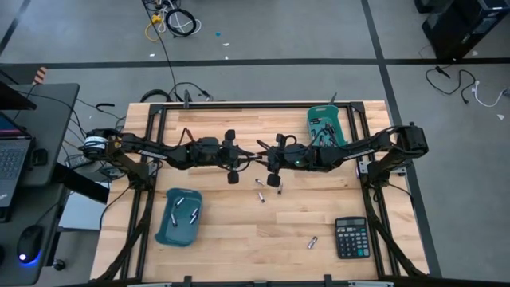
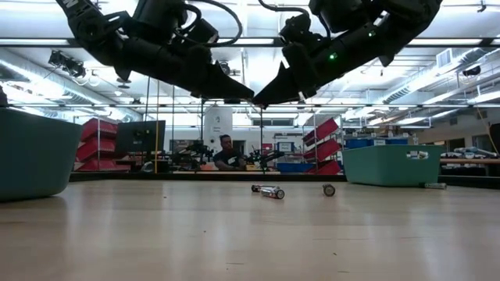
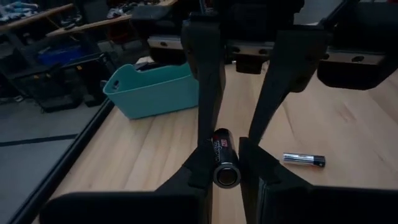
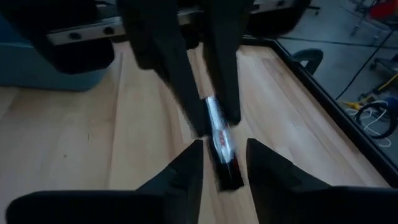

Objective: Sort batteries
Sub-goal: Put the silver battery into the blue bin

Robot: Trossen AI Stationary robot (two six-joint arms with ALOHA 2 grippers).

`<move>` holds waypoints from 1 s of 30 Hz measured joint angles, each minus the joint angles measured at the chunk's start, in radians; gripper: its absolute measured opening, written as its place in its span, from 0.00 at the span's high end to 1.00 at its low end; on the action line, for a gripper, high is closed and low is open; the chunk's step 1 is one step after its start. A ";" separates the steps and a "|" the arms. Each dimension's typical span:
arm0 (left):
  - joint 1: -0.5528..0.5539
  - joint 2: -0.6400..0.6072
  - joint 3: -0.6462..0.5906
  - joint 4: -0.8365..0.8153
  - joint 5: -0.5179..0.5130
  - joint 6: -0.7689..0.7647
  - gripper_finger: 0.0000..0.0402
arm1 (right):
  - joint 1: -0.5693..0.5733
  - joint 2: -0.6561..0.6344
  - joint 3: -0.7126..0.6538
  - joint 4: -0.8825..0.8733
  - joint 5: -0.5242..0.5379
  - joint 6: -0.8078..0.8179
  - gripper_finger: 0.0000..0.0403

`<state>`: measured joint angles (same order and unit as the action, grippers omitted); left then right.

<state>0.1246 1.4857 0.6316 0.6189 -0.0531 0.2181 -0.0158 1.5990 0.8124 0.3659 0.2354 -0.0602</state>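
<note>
Progress: partial; several cells are lodged in the left bin (image 1: 163, 231), outboard of the left gripper (image 3: 225, 149), and some in the right bin (image 1: 341, 127); four loose cells (image 1: 261, 197) are noted on the table, three just below the jaws, one (image 1: 312, 241) well apart beside the calculator (image 1: 351, 237). One cell (image 3: 226, 175) is clamped between the left jaws; the right gripper (image 4: 224, 150) is parted about its far end, apparently not touching; only the wrist views show this.
</note>
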 joint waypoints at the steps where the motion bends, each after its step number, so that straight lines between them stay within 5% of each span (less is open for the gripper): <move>1: 0.000 -0.005 0.000 -0.002 0.000 -0.004 0.90 | 0.001 -0.007 0.000 -0.015 0.005 0.000 0.72; 9: -0.036 -0.098 0.042 -0.182 -0.046 -0.071 0.90 | 0.001 -0.125 0.001 -0.247 0.007 0.001 0.69; 15: -0.149 -0.199 0.229 -0.786 -0.059 -0.174 0.90 | -0.005 -0.209 0.001 -0.424 0.072 0.026 0.69; 20: -0.281 -0.217 0.466 -1.347 -0.116 -0.330 0.90 | -0.013 -0.212 0.001 -0.401 0.078 0.034 0.69; 24: -0.378 -0.216 0.626 -1.586 -0.209 -0.423 0.90 | -0.017 -0.190 0.000 -0.378 0.078 0.031 0.69; 30: -0.464 -0.215 0.707 -1.791 -0.169 -0.678 0.90 | -0.018 -0.177 -0.001 -0.350 0.078 0.038 0.68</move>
<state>-0.3396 1.2705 1.3388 -1.1723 -0.2222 -0.4599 -0.0341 1.4220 0.8116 0.0162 0.3134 -0.0219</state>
